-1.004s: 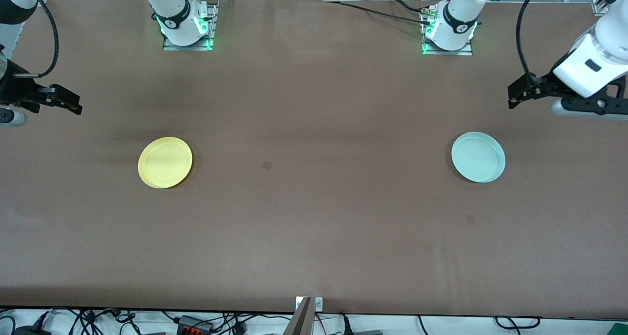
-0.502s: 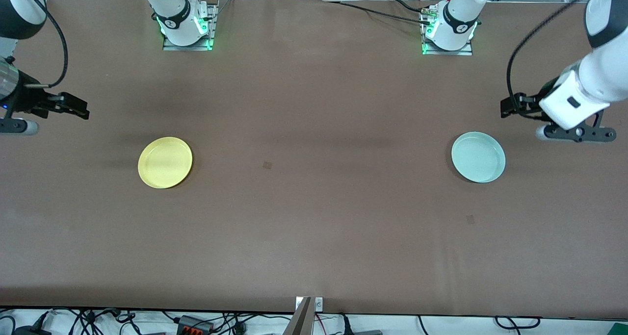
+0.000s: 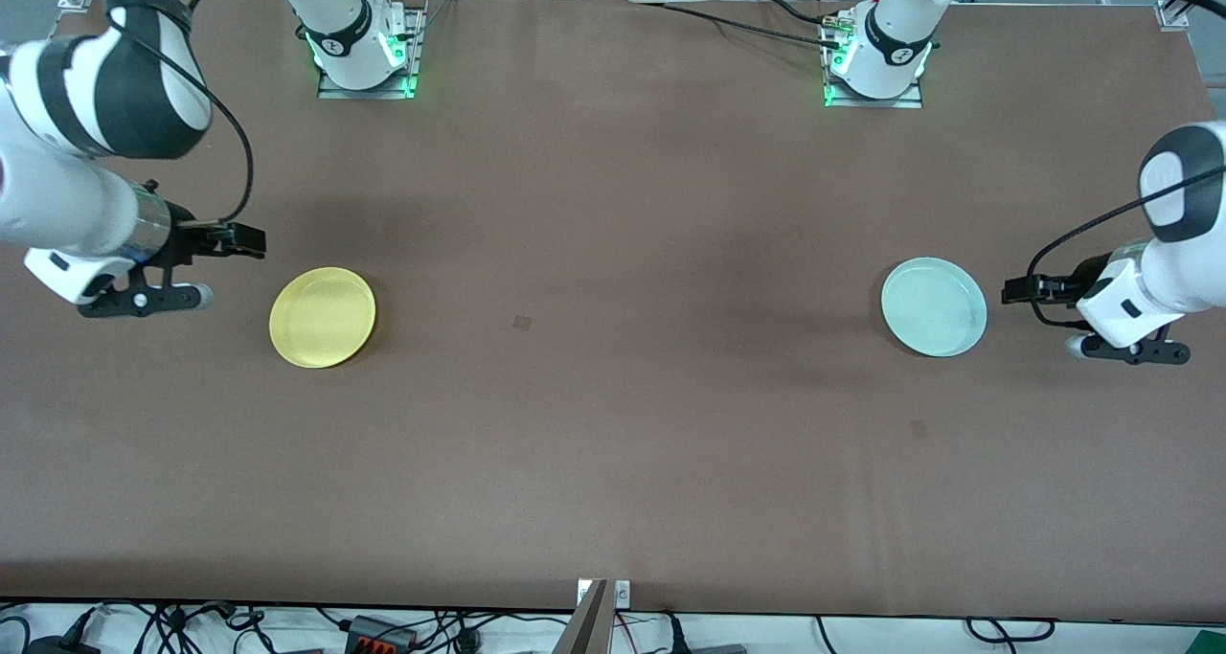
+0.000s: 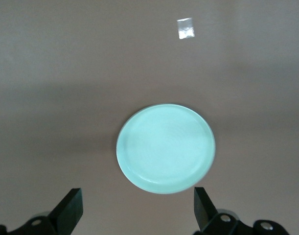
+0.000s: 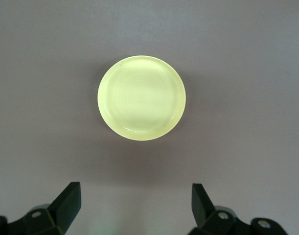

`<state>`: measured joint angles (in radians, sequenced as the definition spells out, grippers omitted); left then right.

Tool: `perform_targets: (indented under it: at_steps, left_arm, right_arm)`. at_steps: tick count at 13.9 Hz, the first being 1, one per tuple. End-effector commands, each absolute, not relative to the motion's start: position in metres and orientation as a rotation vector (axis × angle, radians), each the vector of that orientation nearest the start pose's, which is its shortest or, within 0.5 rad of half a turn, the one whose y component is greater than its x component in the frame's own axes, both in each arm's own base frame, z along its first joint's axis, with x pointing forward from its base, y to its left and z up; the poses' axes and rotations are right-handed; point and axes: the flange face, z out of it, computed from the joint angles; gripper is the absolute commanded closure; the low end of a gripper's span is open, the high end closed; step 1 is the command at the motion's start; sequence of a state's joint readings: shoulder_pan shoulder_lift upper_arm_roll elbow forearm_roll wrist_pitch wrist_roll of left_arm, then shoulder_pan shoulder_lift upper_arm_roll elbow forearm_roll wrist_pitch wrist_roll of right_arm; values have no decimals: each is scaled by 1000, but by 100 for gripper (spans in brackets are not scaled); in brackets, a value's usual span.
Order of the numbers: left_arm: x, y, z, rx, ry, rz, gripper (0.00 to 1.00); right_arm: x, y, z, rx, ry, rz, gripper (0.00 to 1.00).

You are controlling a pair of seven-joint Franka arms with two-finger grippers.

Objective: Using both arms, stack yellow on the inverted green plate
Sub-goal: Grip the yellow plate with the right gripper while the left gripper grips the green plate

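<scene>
Lying on the table: two plates, well apart, each rim-up and about equally near the front camera.
Yellow plate [image 3: 323, 317]: flat on the brown table [image 3: 613, 395] toward the right arm's end; round, shallow, its raised rim and hollow facing up; nothing touches it. In the right wrist view the same plate [image 5: 141, 98] sits whole, apart from the fingertips.
Green plate [image 3: 934, 306]: flat on the table toward the left arm's end; very pale mint, also hollow-side up, so not inverted; nothing rests on it. In the left wrist view the plate [image 4: 166, 148] lies close to the two fingertips, not touching them.
Right gripper [image 3: 251, 241]: over bare table just beside the yellow plate, on the side toward the right arm's end of the table; its black fingers [image 5: 68, 203] stand spread wide and hold nothing.
Left gripper [image 3: 1015, 291]: well above bare table just beside the green plate's rim, on the side toward the left arm's end; its fingers [image 4: 71, 210] are likewise spread wide and empty.
Arms: both white arms reach in from the table's two ends, each wrist pointing toward its own plate.
Table marks: a small dark square patch [image 3: 521, 323] between the plates, nearer the yellow one; a second patch [image 3: 918, 429] nearer the front camera than the green plate.
</scene>
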<state>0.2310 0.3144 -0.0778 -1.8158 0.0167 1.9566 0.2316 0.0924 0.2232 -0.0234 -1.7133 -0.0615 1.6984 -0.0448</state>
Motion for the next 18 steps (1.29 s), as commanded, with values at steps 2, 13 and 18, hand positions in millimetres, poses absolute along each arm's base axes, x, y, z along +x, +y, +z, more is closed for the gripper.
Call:
perform_targets:
  at_steps: [2, 13, 18]
  left_arm:
    - [592, 131, 292, -3225, 261, 204, 0]
    - [573, 166, 171, -3413, 578, 244, 47]
    - [575, 175, 158, -3431, 610, 237, 92]
  right_arm:
    - [615, 55, 393, -3175, -248, 402, 0]
    - [625, -41, 269, -3142, -41, 601, 0]
    - [621, -65, 225, -3106, 2, 654, 0]
